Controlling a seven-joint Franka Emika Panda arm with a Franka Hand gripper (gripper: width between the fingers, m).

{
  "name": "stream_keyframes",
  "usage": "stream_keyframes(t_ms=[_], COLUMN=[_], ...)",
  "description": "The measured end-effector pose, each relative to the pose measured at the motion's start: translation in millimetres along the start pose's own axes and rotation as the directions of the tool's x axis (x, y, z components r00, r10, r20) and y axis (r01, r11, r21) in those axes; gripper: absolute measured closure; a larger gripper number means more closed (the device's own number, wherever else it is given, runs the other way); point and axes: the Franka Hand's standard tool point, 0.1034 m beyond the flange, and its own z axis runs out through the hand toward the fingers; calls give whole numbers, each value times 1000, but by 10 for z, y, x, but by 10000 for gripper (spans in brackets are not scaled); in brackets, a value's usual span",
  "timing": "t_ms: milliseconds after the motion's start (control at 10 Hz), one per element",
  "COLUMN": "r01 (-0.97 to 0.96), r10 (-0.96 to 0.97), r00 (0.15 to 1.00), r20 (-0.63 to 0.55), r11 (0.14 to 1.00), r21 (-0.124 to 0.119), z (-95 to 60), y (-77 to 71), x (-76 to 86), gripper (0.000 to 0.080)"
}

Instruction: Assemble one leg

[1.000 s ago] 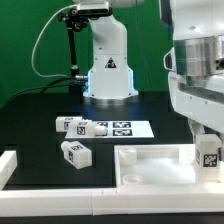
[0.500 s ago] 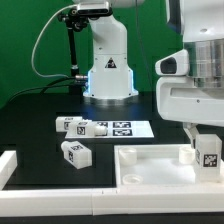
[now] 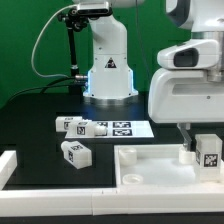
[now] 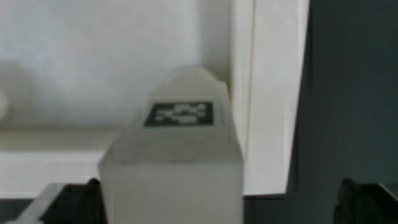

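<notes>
A white leg with a black-and-white tag stands upright at the right corner of the flat white panel. My gripper hangs just above and around the leg's top. In the wrist view the leg fills the middle, with its tag facing the camera. My gripper is open: the dark fingertips stand wide, and one is clearly apart from the leg.
Two more legs lie by the marker board and another leg lies in front of them. A white frame piece sits at the exterior view's left. The robot base stands behind.
My arm has shifted slightly at the same height over the last second. The upright leg has stayed in place on the panel's corner.
</notes>
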Motion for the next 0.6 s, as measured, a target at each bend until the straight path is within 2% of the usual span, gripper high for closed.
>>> stream_keyframes(t_ms=[100, 300, 400, 500, 600], r01=[-30, -39, -111, -181, -274], r10=[30, 39, 111, 181, 274], r00=[1000, 999, 994, 984, 962], r20=[1, 1, 1, 1, 0], r11=[1000, 999, 994, 983, 962], r21=[-3, -3, -6, -7, -9], z=[5, 8, 10, 15, 18], y=[12, 17, 35, 52, 65], x=[-3, -3, -2, -3, -4], gripper=[151, 408, 408, 510, 510])
